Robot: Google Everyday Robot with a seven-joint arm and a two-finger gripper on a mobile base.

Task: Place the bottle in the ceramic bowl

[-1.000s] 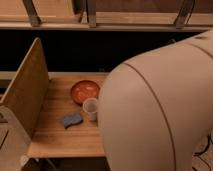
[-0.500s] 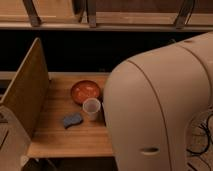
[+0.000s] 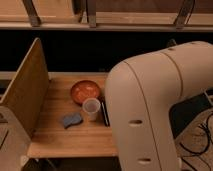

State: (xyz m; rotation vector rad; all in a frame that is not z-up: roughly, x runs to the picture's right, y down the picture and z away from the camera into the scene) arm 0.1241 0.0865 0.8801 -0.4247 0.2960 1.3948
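Observation:
The reddish-orange ceramic bowl (image 3: pixel 84 91) sits on the wooden table (image 3: pixel 65 137), toward its back middle. A small white cup (image 3: pixel 91 108) stands just in front of it, to its right. The bottle is out of view. The gripper is not in view; only the robot's large beige arm (image 3: pixel 150 105) shows, filling the right half of the camera view and hiding the table's right side.
A blue-grey sponge-like object (image 3: pixel 71 119) lies left of the cup. A dark thin strip (image 3: pixel 105 112) lies right of the cup beside the arm. A wooden panel (image 3: pixel 25 92) stands along the table's left side. A shelf rail (image 3: pixel 100 25) runs across the back.
The beige arm has shifted slightly right and up in the view, uncovering a little more of the table by the cup. The bowl, cup and sponge have not moved.

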